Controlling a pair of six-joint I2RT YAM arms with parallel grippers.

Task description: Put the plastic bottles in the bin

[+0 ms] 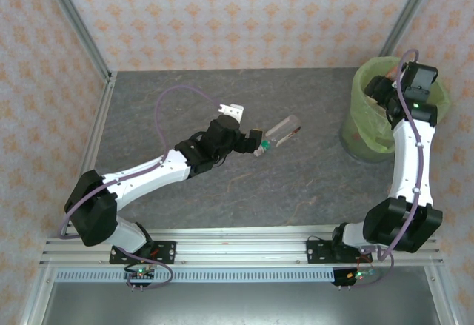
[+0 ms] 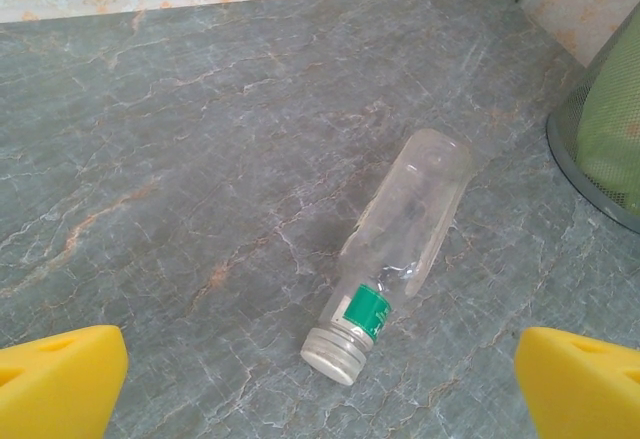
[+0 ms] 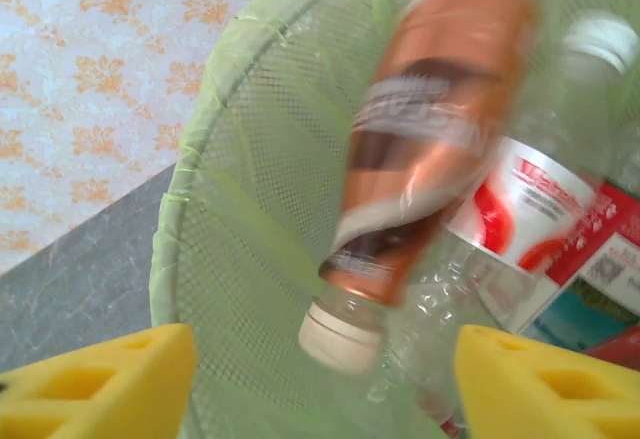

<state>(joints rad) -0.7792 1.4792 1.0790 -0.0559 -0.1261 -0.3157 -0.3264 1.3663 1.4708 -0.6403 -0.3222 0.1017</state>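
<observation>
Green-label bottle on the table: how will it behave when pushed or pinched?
The bottle lies on its side on the flat table, so a sideways push would probably roll it. It looks empty, so likely light. Its clear wall looks creased; may buckle if squeezed.

My counter (image 1: pixel 185 103): grey marbled top. 1 clear bottle (image 1: pixel 280 132) lies on its side mid-counter, cap twd near-left. Bin (image 1: pixel 357 118) stands far-right corner.

Print on the bottles (image 3: pixel 430 139) is too blurred to read.
</observation>
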